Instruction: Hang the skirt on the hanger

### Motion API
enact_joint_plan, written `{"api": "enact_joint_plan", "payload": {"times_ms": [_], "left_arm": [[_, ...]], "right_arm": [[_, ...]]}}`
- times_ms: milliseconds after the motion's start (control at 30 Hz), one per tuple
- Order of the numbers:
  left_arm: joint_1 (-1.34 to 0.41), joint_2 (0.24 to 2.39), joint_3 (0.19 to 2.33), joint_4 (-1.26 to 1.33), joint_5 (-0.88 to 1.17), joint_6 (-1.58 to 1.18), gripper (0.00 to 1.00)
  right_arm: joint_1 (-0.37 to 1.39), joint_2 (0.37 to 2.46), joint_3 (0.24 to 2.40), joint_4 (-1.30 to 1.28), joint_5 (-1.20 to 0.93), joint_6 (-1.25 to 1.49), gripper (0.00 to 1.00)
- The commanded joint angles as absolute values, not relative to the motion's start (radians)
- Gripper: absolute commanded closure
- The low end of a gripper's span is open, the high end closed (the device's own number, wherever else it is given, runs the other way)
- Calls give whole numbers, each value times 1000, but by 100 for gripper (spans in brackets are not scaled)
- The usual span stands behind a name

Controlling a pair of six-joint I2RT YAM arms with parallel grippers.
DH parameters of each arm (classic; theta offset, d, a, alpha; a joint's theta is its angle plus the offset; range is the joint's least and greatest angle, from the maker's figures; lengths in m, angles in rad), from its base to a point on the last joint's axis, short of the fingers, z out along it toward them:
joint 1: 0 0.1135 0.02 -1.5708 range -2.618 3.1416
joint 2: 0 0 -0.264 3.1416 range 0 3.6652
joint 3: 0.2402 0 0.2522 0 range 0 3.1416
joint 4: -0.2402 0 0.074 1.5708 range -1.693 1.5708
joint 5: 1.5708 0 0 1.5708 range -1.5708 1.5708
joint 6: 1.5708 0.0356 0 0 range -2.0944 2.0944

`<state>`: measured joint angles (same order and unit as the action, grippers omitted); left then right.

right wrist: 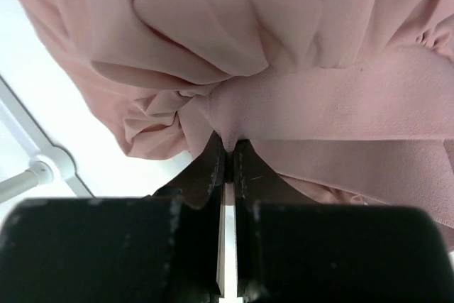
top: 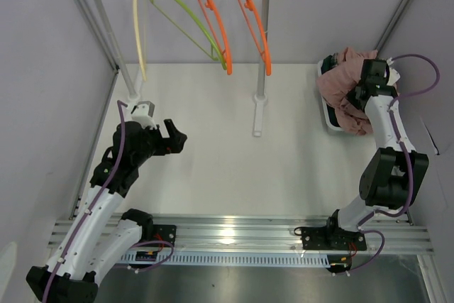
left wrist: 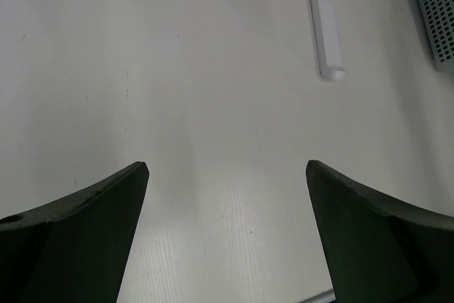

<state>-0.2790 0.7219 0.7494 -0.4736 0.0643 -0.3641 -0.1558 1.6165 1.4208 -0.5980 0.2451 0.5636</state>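
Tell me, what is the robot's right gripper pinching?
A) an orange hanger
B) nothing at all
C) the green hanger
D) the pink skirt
D: in the right wrist view, the right gripper has its fingers closed together on a fold of the pink skirt.

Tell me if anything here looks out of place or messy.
Only the pink skirt: it's crumpled in a heap spilling over the white tray on the far right, with the right gripper pinched shut on a fold. Nothing looks damaged.
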Motion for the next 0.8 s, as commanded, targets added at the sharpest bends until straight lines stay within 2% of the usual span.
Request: {"api": "enact_joint_plan", "payload": {"times_ms": [0,200,400,567,767], "left_arm": [[-273,721,761,-442,84,-353,1],[-273,719,765,-443,89,-345,1],[-273,719,765,-442,89,-342,1],[-273,723,767,-439,94,-341,1],[-273,735,772,-439,121,-360,1]], "right_arm": [[-163,1568,1494,-580,246,551,100],[-144,1487,1594,-636,129,538,100],[62,1421,1704,-744,190,500,100],[280,1350,1576,-744,291,569,100],[547,1316,1359,-649,301,666,100]]}}
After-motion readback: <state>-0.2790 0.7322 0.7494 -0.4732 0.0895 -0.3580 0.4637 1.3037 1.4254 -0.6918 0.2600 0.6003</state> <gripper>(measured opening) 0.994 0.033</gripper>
